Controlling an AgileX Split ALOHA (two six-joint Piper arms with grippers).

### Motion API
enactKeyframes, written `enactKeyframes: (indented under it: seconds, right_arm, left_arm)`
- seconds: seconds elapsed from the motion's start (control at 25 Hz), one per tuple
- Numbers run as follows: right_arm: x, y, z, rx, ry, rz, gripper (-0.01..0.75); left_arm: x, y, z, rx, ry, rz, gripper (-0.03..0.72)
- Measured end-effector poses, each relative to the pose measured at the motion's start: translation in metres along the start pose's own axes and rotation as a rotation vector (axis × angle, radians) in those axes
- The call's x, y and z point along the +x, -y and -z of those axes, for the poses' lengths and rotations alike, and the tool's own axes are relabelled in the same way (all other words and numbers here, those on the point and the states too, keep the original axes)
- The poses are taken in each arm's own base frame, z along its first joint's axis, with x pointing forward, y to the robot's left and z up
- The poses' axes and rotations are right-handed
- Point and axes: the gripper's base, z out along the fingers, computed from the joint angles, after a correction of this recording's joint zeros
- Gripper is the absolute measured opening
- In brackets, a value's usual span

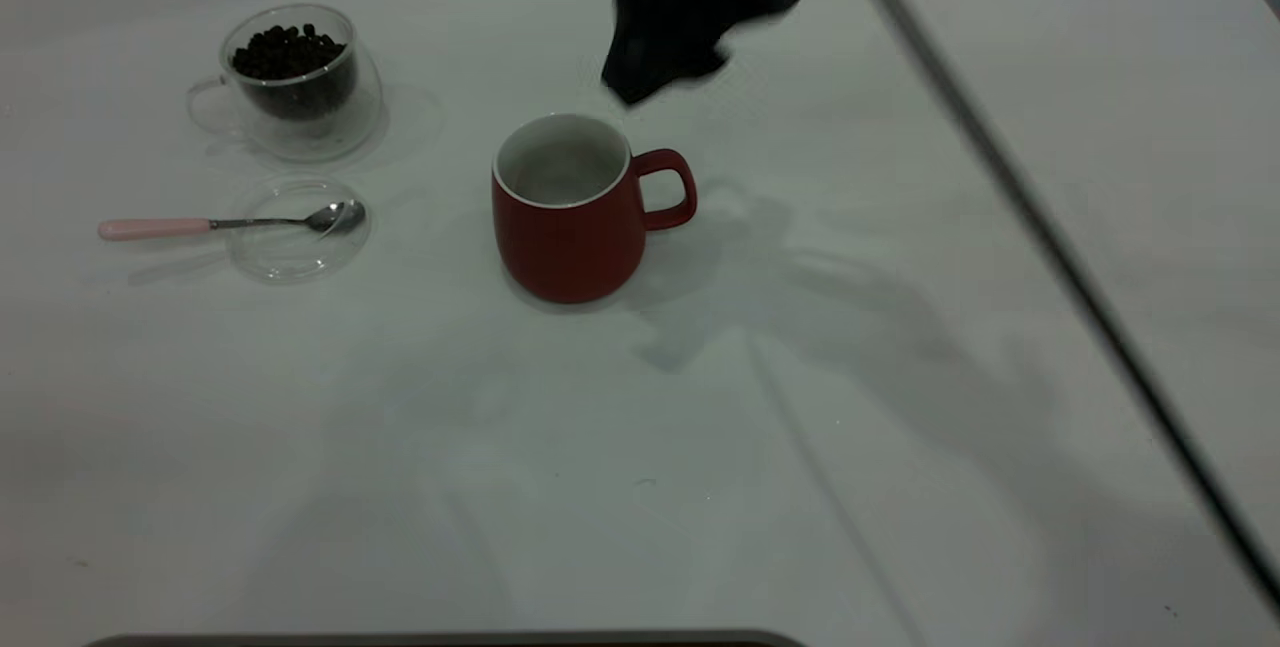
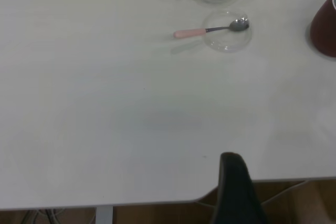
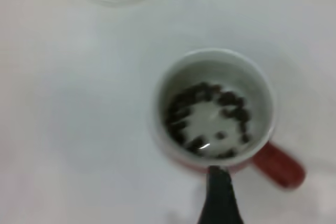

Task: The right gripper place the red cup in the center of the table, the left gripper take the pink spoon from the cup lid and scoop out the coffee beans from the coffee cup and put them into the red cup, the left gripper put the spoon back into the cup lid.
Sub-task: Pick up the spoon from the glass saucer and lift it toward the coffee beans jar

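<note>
Exterior view: the red cup (image 1: 567, 222) stands upright near mid table (image 1: 700, 477), handle at 3 o'clock. At its 10 o'clock, well apart, sits the coffee cup (image 1: 300, 87) with coffee beans (image 1: 287, 51) heaped inside. At the red cup's 9 o'clock lies the cup lid (image 1: 297, 227), the pink spoon (image 1: 220, 224) resting across it, bowl on the glass, pink handle sticking out toward 9 o'clock onto the table. The right gripper (image 1: 660, 77) hangs just beyond the red cup at its 1 o'clock, clear of the rim, touching nothing; it's smeared, so I cannot tell how its fingers stand.

Left wrist view: the left gripper (image 2: 236, 192) shows only as one dark finger at the table edge, well apart from spoon, lid (image 2: 227, 31) and the red cup (image 2: 324, 27). It holds nothing, but whether spread or closed can't be told.

Right wrist view: looks straight down into the red cup (image 3: 212, 111). Dark bits ring its white floor, prob. beans, though too soft to be sure. One finger (image 3: 220, 195) of the right gripper shows just outside the rim, near the handle.

Risks: the right gripper is high enough that a sideways pull would pass over the handle and not shove or tip the cup. The spoon is balanced on a smooth glass lid, so a bad pinch on the handle could skid it off or drag the lid along
</note>
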Motion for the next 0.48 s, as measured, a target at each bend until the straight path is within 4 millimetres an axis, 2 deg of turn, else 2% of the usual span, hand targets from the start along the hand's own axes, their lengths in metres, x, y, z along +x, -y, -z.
enactKeyframes:
  seconds: [0.16, 0.28, 0.48]
  right_arm:
    - [0.001, 0.002, 0.062, -0.147, -0.135, -0.121, 0.591]
    - [0.007, -0.003, 0.105, -0.095, -0.31, -0.242, 0.591]
    - [0.015, -0.014, 0.157, 0.074, -0.49, -0.409, 0.591]
  left_arm:
    - [0.0, 0.0, 0.0, 0.0, 0.0, 0.001, 0.517]
    - [0.0, 0.0, 0.0, 0.0, 0.0, 0.001, 0.517]
    - [0.0, 0.0, 0.0, 0.0, 0.0, 0.001, 0.517]
